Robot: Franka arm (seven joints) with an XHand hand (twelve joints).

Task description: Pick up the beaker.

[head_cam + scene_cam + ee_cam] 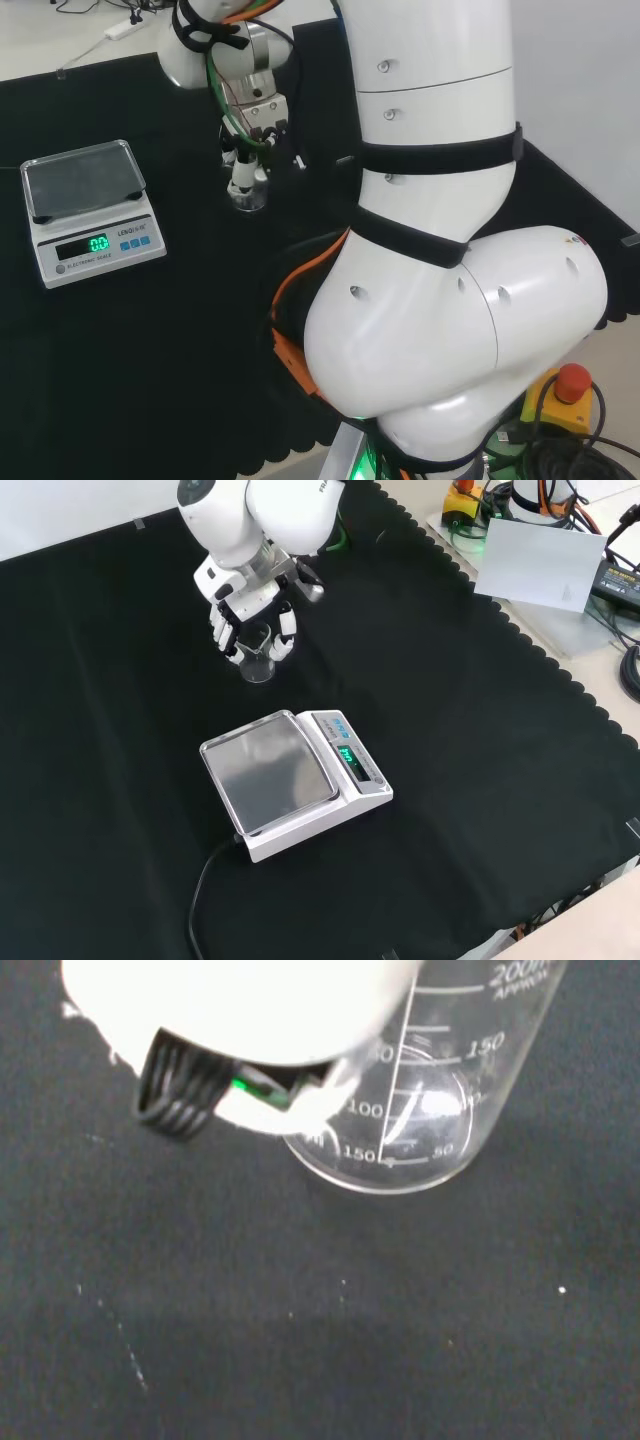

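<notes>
One clear beaker [420, 1090], upright with its long axis vertical, stands on the desk [480, 780] well inside its far edge in the front view. The hand [250, 615] sits over it, fingers [286, 630] curled down either side of the glass. One scale [295, 780] lies nearer the desk's middle.

A black cloth [480, 780] covers the bench, with a scale [295, 780] and a clear beaker [257, 660] standing on it.
</notes>
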